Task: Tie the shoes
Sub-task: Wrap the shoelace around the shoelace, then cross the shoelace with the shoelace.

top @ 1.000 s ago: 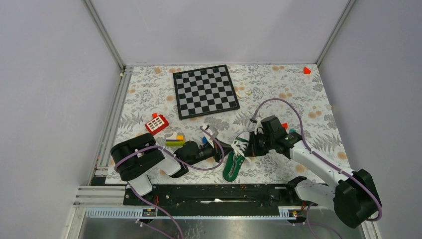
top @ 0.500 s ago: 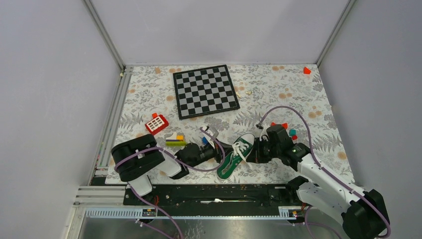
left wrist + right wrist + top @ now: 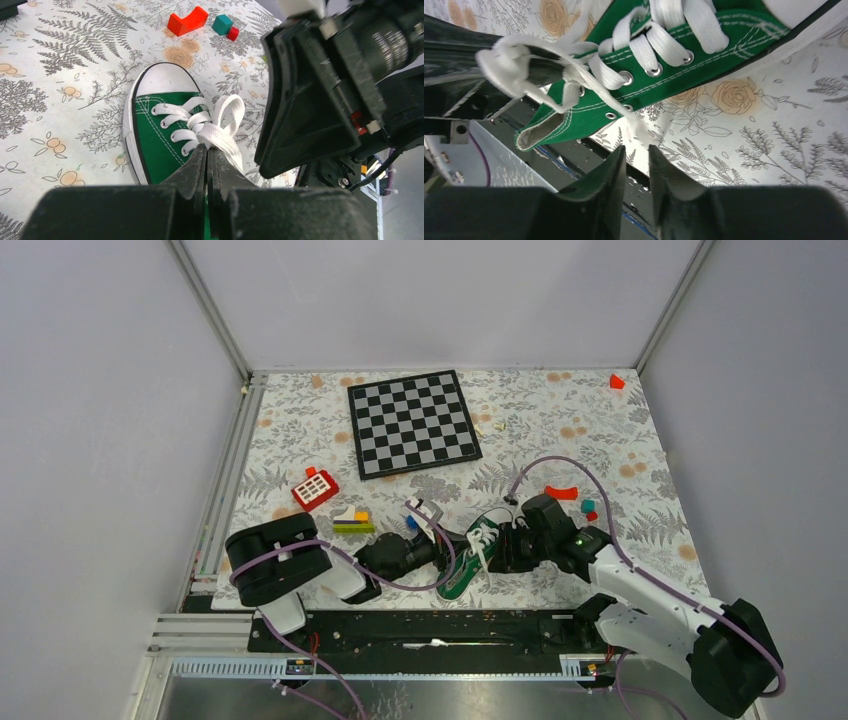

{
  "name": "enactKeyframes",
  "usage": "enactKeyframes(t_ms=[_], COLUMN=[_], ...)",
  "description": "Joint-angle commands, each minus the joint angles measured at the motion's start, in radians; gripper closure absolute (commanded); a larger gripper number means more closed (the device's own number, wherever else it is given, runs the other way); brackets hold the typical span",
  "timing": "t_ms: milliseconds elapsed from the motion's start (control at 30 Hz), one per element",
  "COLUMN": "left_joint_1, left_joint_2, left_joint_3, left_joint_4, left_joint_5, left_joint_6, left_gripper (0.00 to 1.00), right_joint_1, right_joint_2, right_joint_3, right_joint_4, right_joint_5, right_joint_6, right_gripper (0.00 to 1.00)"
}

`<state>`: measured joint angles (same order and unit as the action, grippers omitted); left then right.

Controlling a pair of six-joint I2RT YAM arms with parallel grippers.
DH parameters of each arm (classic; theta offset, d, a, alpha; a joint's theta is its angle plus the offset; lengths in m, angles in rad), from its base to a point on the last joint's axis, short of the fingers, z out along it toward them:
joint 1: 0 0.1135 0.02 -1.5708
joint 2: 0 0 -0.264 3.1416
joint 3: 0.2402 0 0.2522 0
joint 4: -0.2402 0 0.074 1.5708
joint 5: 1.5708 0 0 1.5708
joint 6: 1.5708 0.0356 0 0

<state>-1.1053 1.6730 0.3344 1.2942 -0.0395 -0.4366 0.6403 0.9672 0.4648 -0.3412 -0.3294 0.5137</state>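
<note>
The green sneaker [image 3: 462, 575] with white laces lies near the table's front edge, between my two grippers. My left gripper [image 3: 452, 543] is at its left side. In the left wrist view my left gripper [image 3: 207, 150] is shut on a white lace that forms a loop [image 3: 231, 107] over the shoe's tongue [image 3: 160, 135]. My right gripper [image 3: 497, 550] is at the shoe's right side. In the right wrist view its jaws [image 3: 637, 155] stand a narrow gap apart with nothing between them, just below the shoe [image 3: 684, 70]. A loose lace loop [image 3: 509, 60] hangs at the left.
A chessboard [image 3: 413, 423] lies at the back. A red toy [image 3: 315, 488] and stacked blocks [image 3: 351, 521] are on the left. A red arch block [image 3: 562, 492] and a teal cube [image 3: 588, 506] sit behind my right arm. The black rail [image 3: 430, 625] runs along the front edge.
The right arm has swung and drawn in toward the shoe, uncovering the red arch block. The shoe has turned and shifted slightly. The left gripper stays shut on the lace.
</note>
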Motion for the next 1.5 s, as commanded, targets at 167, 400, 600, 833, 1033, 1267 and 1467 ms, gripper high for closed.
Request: enactKeyframes(t_ms=[167, 400, 600, 833, 1033, 1267, 1467], left_joint_1=[-0.004, -0.004, -0.004, -0.004, -0.004, -0.004, -0.004], left_joint_2=[-0.017, -0.021, -0.015, -0.014, -0.014, -0.009, -0.014], left_joint_3=[0.023, 0.026, 0.032, 0.035, 0.034, 0.038, 0.035], left_joint_4=[0.03, 0.028, 0.03, 0.028, 0.027, 0.024, 0.022], left_joint_5=[-0.047, -0.05, -0.056, -0.048, -0.048, -0.046, -0.046], left_joint_6=[0.026, 0.018, 0.024, 0.028, 0.032, 0.03, 0.032], left_gripper=[1.0, 1.0, 1.0, 1.0, 1.0, 1.0, 1.0], right_joint_1=[0.008, 0.044, 0.078, 0.094, 0.097, 0.099, 0.099], right_joint_2=[-0.108, -0.17, -0.115, -0.047, -0.025, -0.015, -0.004], right_joint_3=[0.026, -0.072, -0.039, -0.013, 0.0, -0.009, -0.015], right_joint_4=[0.104, 0.33, 0.331, 0.388, 0.404, 0.421, 0.43], right_joint_5=[0.105, 0.096, 0.113, 0.153, 0.152, 0.143, 0.153], right_joint_6=[-0.038, -0.098, -0.155, -0.175, -0.175, -0.157, -0.149], right_gripper=[0.62, 0.53, 0.47, 0.46, 0.46, 0.62, 0.63])
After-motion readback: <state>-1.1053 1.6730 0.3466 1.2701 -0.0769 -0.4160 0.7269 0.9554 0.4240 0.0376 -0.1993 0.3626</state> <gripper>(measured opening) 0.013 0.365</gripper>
